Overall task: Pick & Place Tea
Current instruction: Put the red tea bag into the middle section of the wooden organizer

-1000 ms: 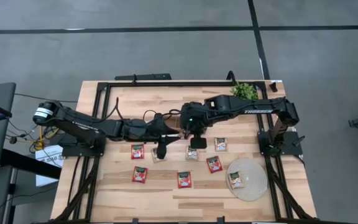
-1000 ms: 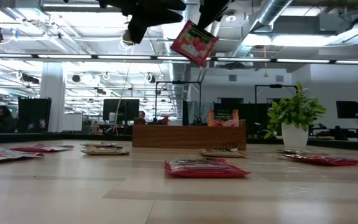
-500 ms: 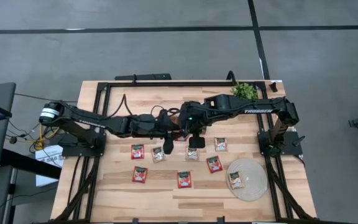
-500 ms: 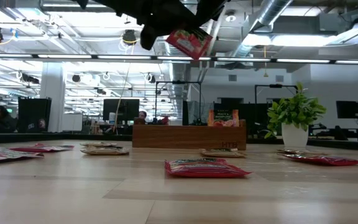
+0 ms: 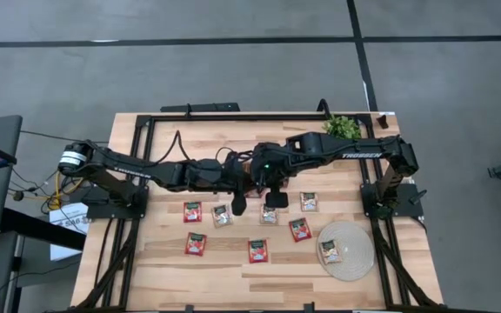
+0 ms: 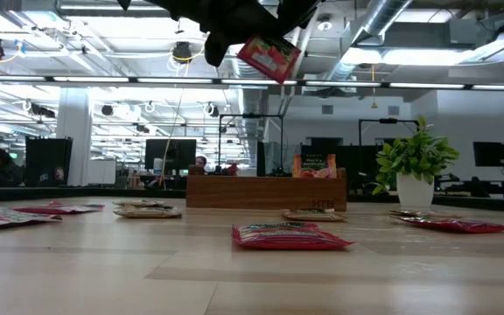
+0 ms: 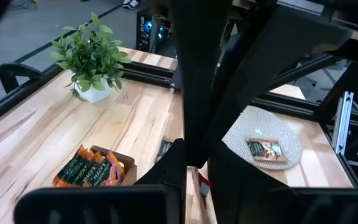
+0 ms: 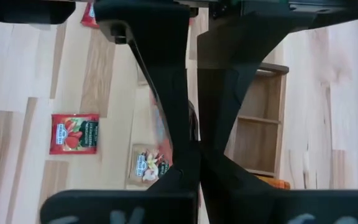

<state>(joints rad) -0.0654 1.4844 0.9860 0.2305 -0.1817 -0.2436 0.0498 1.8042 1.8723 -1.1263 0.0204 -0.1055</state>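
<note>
Tea sachets loose on bench (image 5: 172,269): seven lie flat in the high view, among them a red one (image 5: 196,244), a second red one (image 5: 258,251) and a pale one (image 5: 223,216).
Tea sachet on mat: one (image 5: 330,252) rests on the round woven mat (image 5: 355,261), near the bench's right edge.
Tea sachet in the air: one red sachet (image 6: 269,58) hangs tilted high above the bench in the low view, where the two arms meet.
Wooden box (image 6: 266,191): stands at the far side of the bench with upright packets (image 6: 314,165) in it, beside the potted plant (image 6: 415,163).
Progress: judged early to middle; one sachet is lifted, most lie unsorted, and where they should end up is not clear.
Right hand (image 8: 191,124): fingers pressed together, clamped on the raised red sachet, whose edge shows between them.
Left hand (image 5: 239,203): fingers nearly together, right beside the same sachet; whether it grips it I cannot tell.
</note>
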